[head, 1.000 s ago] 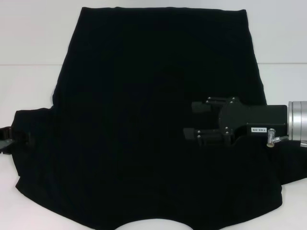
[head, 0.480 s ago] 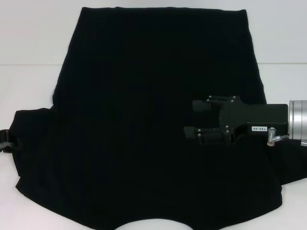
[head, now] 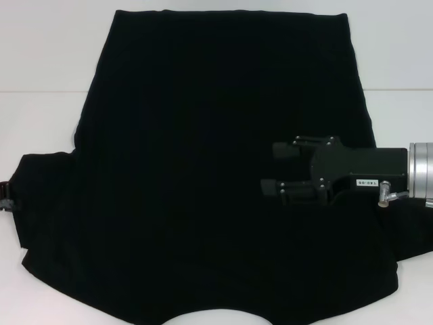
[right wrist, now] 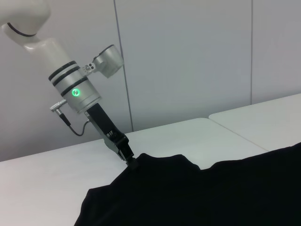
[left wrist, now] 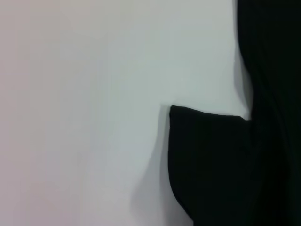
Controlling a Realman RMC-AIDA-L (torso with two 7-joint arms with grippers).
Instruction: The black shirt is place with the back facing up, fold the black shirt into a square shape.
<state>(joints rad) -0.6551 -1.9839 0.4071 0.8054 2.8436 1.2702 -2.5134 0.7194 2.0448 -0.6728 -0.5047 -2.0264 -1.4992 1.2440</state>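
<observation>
The black shirt (head: 203, 176) lies flat across the white table (head: 40, 122), plain side up. Right gripper (head: 272, 168) hovers over it, fingers spread. Left gripper (right wrist: 130, 161) sits at the sleeve edge; can't tell its grip.

White table (right wrist: 197, 129) (two-part), pale panelled wall (right wrist: 188, 56).

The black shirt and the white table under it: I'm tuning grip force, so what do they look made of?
The large matte-black short-sleeved shirt looks like soft knit fabric: no sheen, and its edges drape limply. The smooth white table looks like a hard laminate or painted board, though I can't tell which. The right claw hovers over the shirt.
</observation>
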